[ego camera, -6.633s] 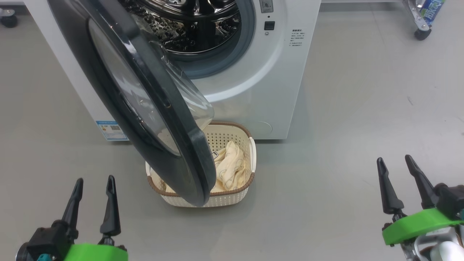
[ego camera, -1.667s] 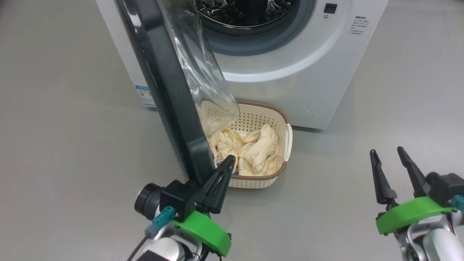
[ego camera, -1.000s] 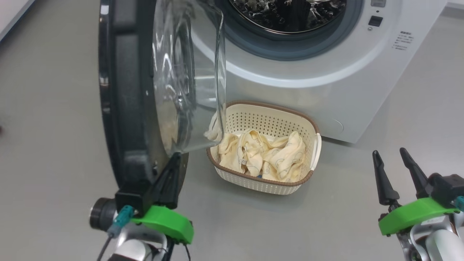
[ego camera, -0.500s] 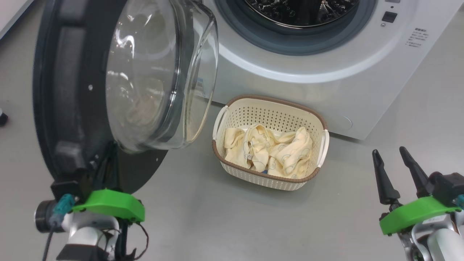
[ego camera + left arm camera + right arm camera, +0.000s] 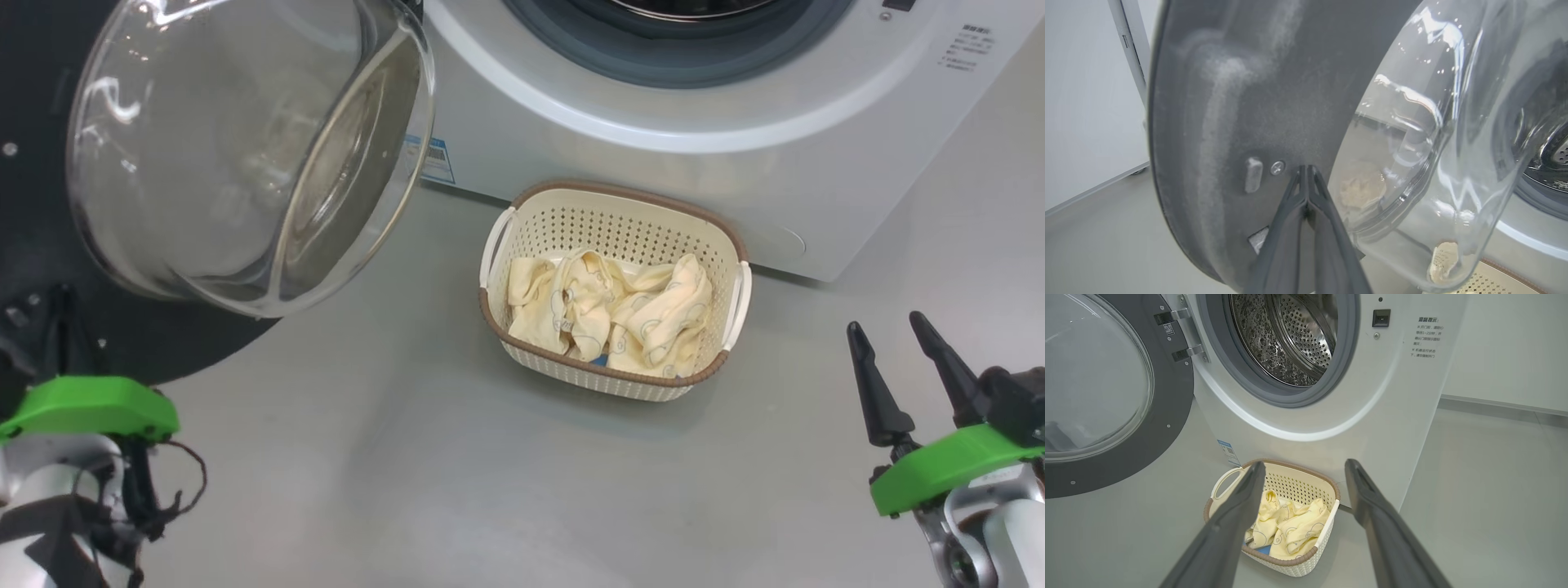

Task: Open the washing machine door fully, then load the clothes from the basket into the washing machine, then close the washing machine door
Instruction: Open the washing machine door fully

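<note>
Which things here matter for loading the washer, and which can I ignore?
Job:
washing machine door, open
washing machine
clothes, in the basket
left gripper, shut, at the door
right gripper, open

Ignore:
blue sticker
printed notice
metal post

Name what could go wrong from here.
The shut left gripper presses only its tips on the washing machine door; they could slip toward its glass. Let go, the door might swing over the basket, covering the clothes. The open right gripper may lift only some clothes.
</note>
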{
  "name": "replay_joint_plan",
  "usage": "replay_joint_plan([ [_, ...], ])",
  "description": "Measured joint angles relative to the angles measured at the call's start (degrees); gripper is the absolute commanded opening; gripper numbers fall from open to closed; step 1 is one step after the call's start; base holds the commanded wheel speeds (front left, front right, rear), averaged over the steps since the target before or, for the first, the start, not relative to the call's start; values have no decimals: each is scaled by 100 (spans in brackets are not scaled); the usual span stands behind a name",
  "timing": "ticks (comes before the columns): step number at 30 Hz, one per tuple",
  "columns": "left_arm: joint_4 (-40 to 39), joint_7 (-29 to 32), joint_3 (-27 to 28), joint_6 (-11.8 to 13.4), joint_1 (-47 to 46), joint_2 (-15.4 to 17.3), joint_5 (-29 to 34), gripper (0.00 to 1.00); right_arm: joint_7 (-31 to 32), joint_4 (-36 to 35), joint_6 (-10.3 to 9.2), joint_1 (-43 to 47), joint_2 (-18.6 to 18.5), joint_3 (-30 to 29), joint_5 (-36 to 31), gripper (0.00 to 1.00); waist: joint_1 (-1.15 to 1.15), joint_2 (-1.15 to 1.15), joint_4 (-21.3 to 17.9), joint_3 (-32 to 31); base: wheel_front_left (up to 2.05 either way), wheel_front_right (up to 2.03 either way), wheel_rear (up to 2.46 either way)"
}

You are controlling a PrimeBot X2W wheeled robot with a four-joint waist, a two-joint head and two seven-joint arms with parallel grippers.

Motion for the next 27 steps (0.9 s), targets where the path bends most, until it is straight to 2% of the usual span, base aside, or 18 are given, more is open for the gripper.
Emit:
replay_joint_plan([
  [8,664,-129,290,-242,-530,112,-107,0,244,-234,0,-86,-177,23,-35,100,0,0,-72,260,0,0,0],
  [16,1236,-175,600,-323,-859,183,-130,0,360,-386,0,-204,-230,35,-44,100,0,0,-199,385,0,0,0],
  [20,1277,-191,708,-368,-857,177,-96,0,357,-391,0,-204,-221,0,-44,100,0,0,-236,352,0,0,0],
  [27,582,-199,855,-423,-545,116,365,0,218,-341,0,-187,-98,-100,-44,100,0,0,-355,108,0,0,0],
])
